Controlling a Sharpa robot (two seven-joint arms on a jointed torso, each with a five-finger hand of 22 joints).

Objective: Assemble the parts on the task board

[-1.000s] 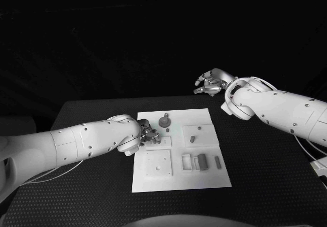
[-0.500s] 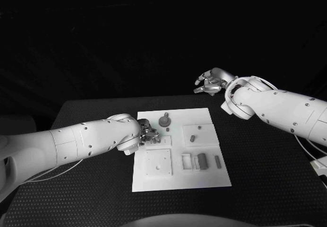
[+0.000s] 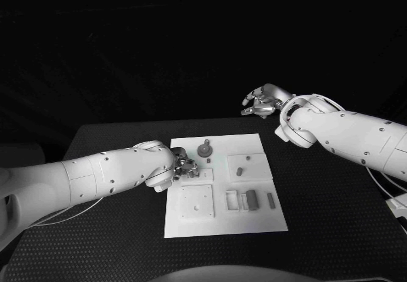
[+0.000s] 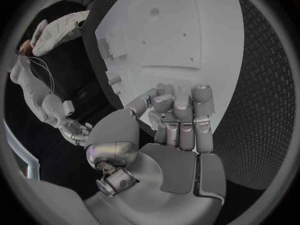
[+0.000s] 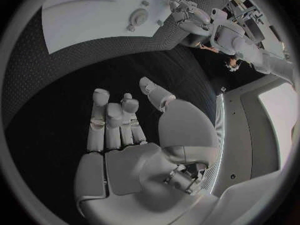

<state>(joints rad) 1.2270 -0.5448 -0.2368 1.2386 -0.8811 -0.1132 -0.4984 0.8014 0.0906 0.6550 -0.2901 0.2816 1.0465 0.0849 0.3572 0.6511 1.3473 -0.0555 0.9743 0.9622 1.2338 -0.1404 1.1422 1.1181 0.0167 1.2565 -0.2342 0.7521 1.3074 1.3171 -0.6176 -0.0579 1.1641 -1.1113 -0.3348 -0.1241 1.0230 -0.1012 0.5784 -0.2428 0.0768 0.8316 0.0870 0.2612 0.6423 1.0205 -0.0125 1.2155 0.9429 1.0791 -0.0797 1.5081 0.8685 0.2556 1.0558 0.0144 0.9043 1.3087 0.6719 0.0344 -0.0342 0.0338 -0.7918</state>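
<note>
The white task board (image 3: 224,220) lies in the middle of the black table. On it are a round grey part (image 3: 204,151) near the far edge, a small part (image 3: 240,172) on a raised square, a grey block (image 3: 251,200) and a slim piece (image 3: 270,201). My left hand (image 3: 185,166) rests at the board's left edge with its fingers (image 4: 178,110) curled down over the board (image 4: 187,30); whether anything sits between them is hidden. My right hand (image 3: 263,100) hangs raised beyond the table's far edge, fingers (image 5: 112,115) apart and holding nothing.
A square plate with a small hole (image 3: 195,208) and a white frame (image 3: 232,201) sit on the board's near half. Bare black table (image 3: 330,211) lies to the right of the board and also to its left (image 3: 110,229).
</note>
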